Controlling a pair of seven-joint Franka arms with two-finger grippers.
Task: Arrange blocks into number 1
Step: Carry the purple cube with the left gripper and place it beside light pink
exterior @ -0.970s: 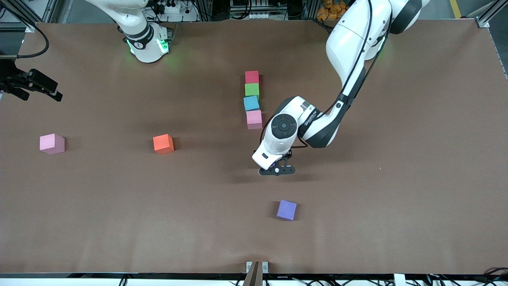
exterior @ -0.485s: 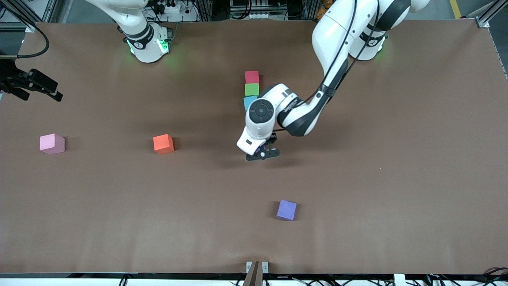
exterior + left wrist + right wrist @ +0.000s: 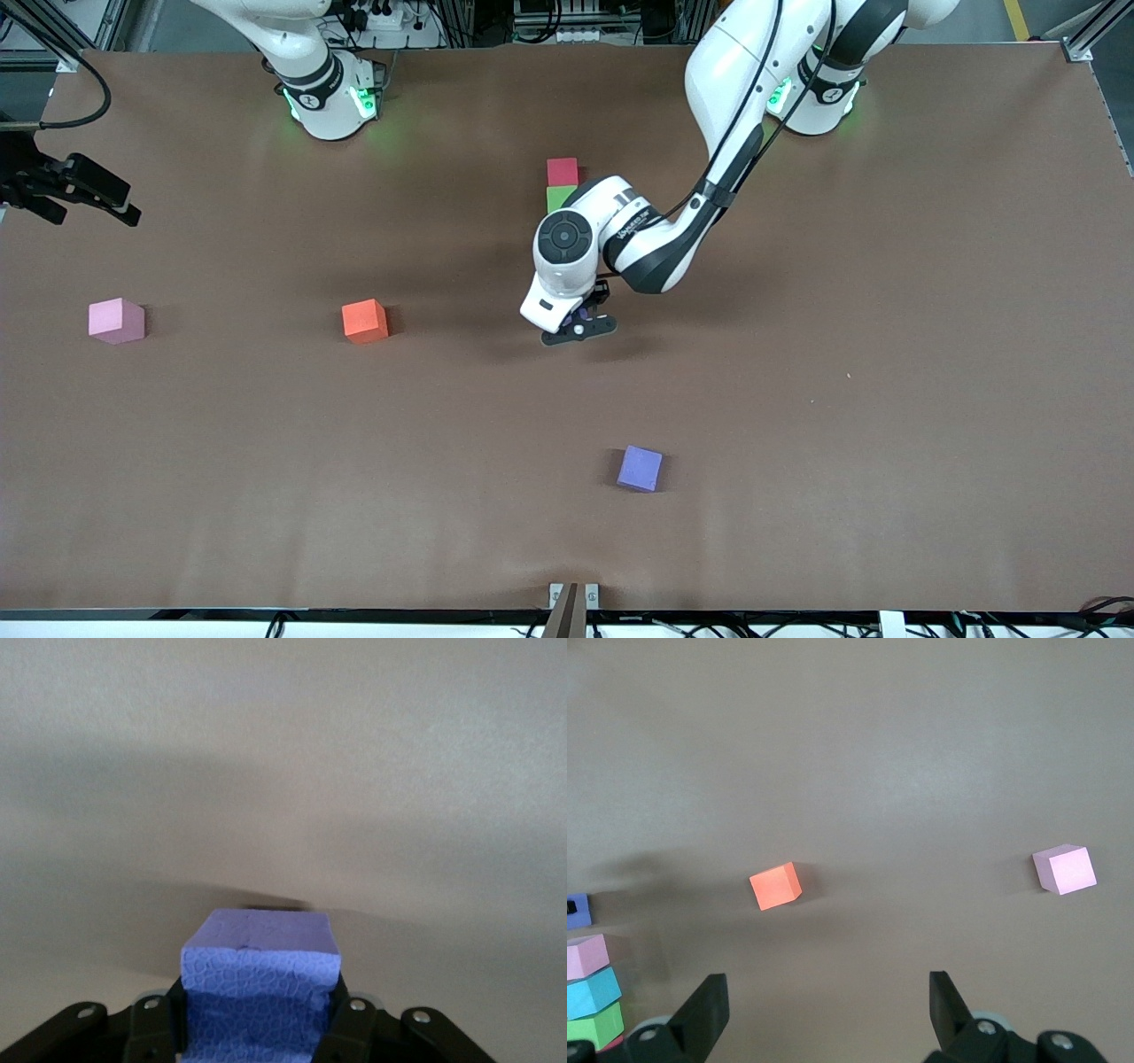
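My left gripper (image 3: 580,326) carries a purple block (image 3: 260,979) over the near end of the red (image 3: 562,171)-green (image 3: 556,197) column. My right gripper (image 3: 824,1014) waits wide open. Orange (image 3: 365,320), pink (image 3: 116,320) and another purple block (image 3: 640,468) remain loose.

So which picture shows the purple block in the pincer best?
The left wrist view: the held purple block fills the foreground, clamped in the left pincer. In the front view only a purple sliver peeks from under the arm, above the table. The right wrist view shows just a small bluish bit at its edge.
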